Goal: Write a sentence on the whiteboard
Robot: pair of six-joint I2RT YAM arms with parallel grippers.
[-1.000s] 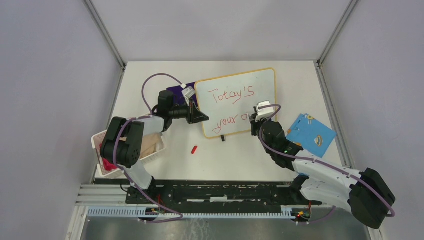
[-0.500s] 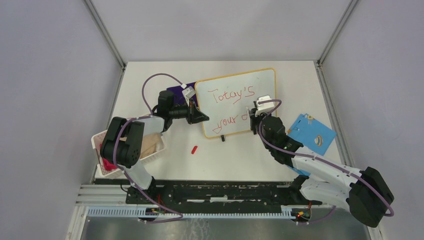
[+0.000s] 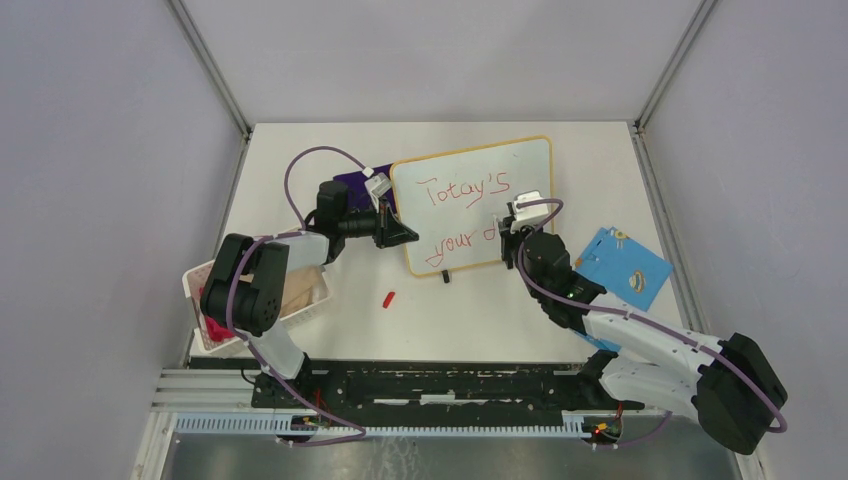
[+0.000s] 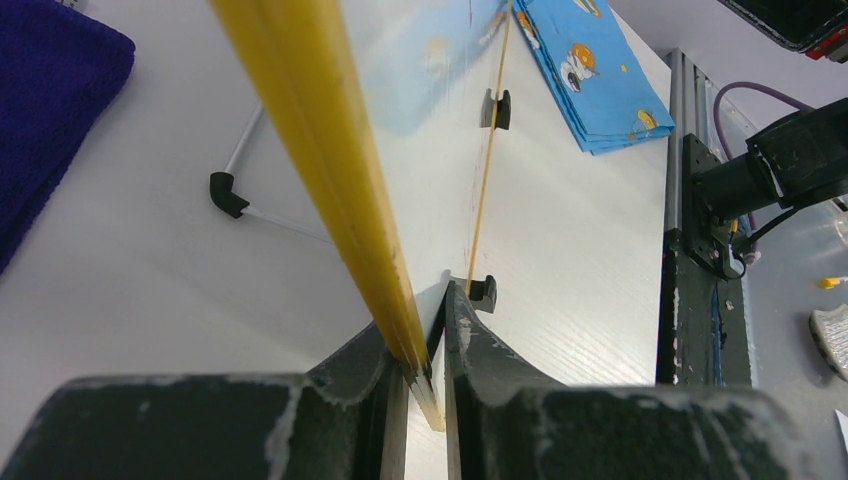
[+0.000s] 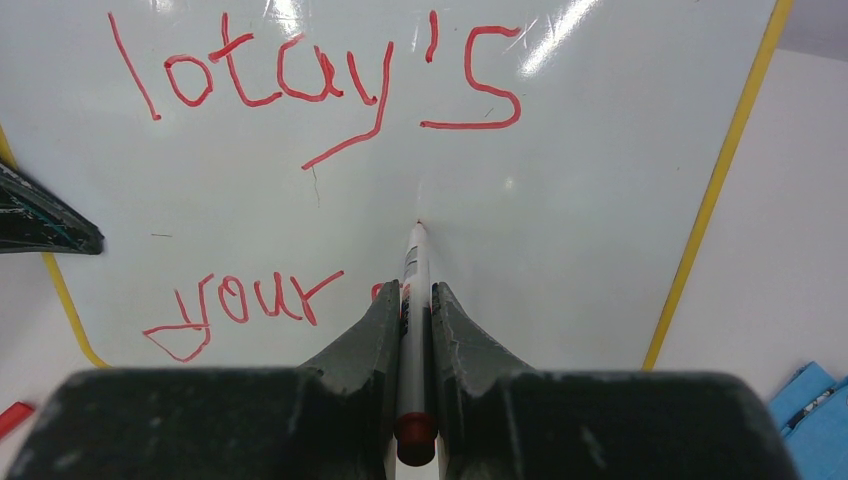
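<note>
The whiteboard [image 3: 520,170] with a yellow frame stands tilted at the table's middle. It also fills the right wrist view [image 5: 600,150]. The sentence [image 3: 462,190] in red reads "Totay's" above "your" plus the start of a further letter, and shows in the right wrist view [image 5: 330,80]. My left gripper [image 3: 408,236] is shut on the whiteboard's yellow left edge [image 4: 330,150], jaws [image 4: 432,345] pinching the frame. My right gripper [image 3: 510,232] is shut on a white marker [image 5: 414,270] with a red end, its tip touching the board between the two lines.
A blue cloth [image 3: 624,268] lies right of the board, also in the left wrist view [image 4: 590,80]. A red marker cap [image 3: 389,297] lies in front of the board. A purple cloth [image 3: 358,184] lies behind my left gripper. A white basket [image 3: 215,335] sits at the left edge.
My right gripper has moved up the board from the lower line, drawing an upward red stroke after "your". The left arm has held still.
</note>
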